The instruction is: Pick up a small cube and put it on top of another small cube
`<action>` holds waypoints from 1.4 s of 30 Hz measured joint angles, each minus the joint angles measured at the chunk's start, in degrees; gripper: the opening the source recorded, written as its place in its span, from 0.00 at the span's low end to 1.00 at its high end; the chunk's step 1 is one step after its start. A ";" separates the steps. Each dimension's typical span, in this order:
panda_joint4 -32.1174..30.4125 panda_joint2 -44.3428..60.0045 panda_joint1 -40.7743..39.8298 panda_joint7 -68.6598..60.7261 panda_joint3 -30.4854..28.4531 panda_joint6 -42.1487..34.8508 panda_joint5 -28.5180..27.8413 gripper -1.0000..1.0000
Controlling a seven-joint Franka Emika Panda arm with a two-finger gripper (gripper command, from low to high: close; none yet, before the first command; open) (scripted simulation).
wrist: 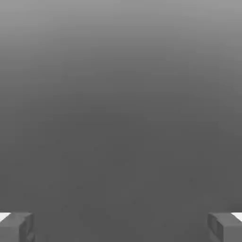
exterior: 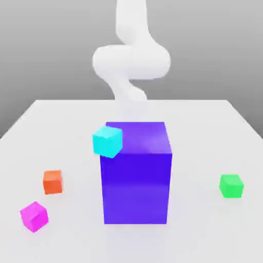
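Grey-tipped pincer point(wrist: 121, 227) spread to its widest, nothing between its fingers.

Big purple block point(exterior: 136, 174) sits mid-tabletop point(exterior: 205, 123), my main obstacle. Cyan cube point(exterior: 108, 141) shows at its upper corner on the exterior view's left. Pink cube point(exterior: 34, 216) has bare tabletop all round, orange cube point(exterior: 52, 182) near it. Green cube point(exterior: 231, 185) stands alone, well apart from the block.
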 joint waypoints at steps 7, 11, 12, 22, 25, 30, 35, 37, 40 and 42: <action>-1.39 6.27 0.64 -13.77 -3.09 2.28 -7.09 0.50; -2.13 9.73 0.91 -21.95 -5.22 3.43 -10.36 0.50; -2.30 10.59 1.05 -24.02 -5.85 3.70 -11.16 0.50; -4.13 19.03 2.46 -46.06 -13.04 6.59 -17.19 0.50; -4.71 21.53 2.91 -53.22 -15.42 7.58 -18.24 0.50; -5.74 25.74 3.49 -65.77 -19.35 9.46 -19.07 0.50; -6.85 30.01 4.32 -79.21 -23.52 11.60 -18.69 0.50; -7.33 31.75 4.62 -84.86 -25.14 12.54 -18.14 0.50; -8.07 34.43 4.95 -93.72 -27.36 14.04 -16.77 0.50; -8.58 36.26 5.14 -99.89 -28.73 15.09 -15.49 0.50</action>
